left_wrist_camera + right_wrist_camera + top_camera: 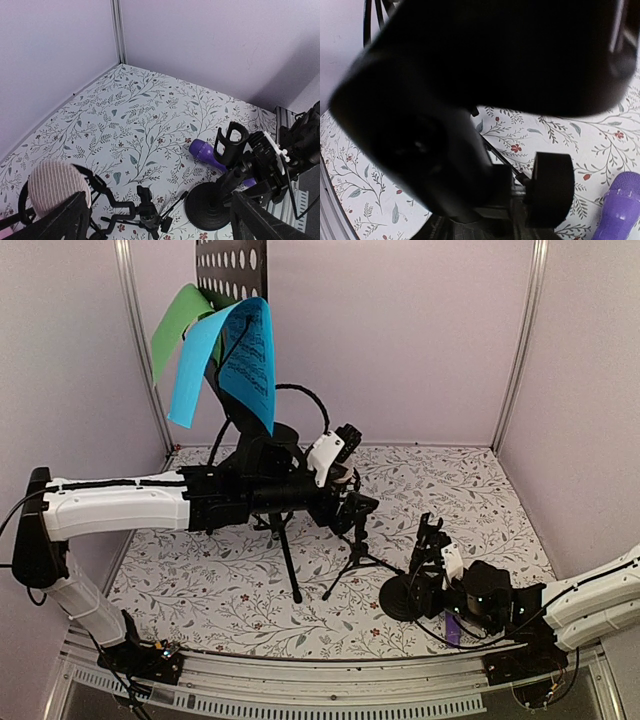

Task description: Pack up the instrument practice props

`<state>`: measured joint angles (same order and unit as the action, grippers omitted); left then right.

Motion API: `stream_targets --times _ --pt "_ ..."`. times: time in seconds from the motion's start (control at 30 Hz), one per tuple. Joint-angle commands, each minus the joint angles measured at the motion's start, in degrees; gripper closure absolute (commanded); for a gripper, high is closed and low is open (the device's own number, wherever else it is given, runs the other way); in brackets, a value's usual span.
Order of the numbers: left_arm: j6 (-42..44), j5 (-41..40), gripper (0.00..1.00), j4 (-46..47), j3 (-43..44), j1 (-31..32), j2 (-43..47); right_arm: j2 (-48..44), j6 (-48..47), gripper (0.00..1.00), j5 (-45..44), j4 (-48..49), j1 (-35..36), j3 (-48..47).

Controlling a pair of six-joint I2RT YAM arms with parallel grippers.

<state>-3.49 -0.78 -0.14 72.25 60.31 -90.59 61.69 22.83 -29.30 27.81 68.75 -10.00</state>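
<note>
The right pincer (432, 550) is right up against the round mic stand (215, 200); I cannot tell if it is gripping. The purple mic (207, 152) lies just beside it. Farther off, the left pincer (159, 200) gapes wide by the beige mic (54, 186): lower slowly, squeeze gently.

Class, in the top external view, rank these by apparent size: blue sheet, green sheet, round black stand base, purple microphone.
Largest first:
blue sheet
green sheet, partly covered by it
round black stand base
purple microphone, mostly hidden
The sheets sit nearer the camera, which inflates them.
</note>
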Motion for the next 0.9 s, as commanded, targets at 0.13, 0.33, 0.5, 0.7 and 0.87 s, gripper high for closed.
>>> stream_targets --times 0.13,0.33,0.5,0.7,0.87 --pt "-2.8 -0.9 0.01 0.5 -2.5 1.0 -0.1 0.9 -5.1 0.84 0.6 6.5 0.4 0.8" --pt "-3.3 -1.7 0.01 0.7 -2.3 1.7 -0.9 -0.1 -6.5 0.94 -2.7 5.9 0.4 1.3" --pt "-3.7 -2.0 0.01 0.7 -1.8 2.5 -1.8 -0.3 -7.6 0.96 -9.8 4.9 0.4 1.2" --pt "-4.0 -3.3 0.01 0.4 -1.3 3.8 -2.6 -0.2 -10.6 0.96 -7.2 5.9 -4.2 -0.2" --pt "-5.3 -7.4 0.01 -0.9 -0.7 4.8 -2.8 -0.9 -13.4 0.97 1.0 5.2 -9.8 -1.7"
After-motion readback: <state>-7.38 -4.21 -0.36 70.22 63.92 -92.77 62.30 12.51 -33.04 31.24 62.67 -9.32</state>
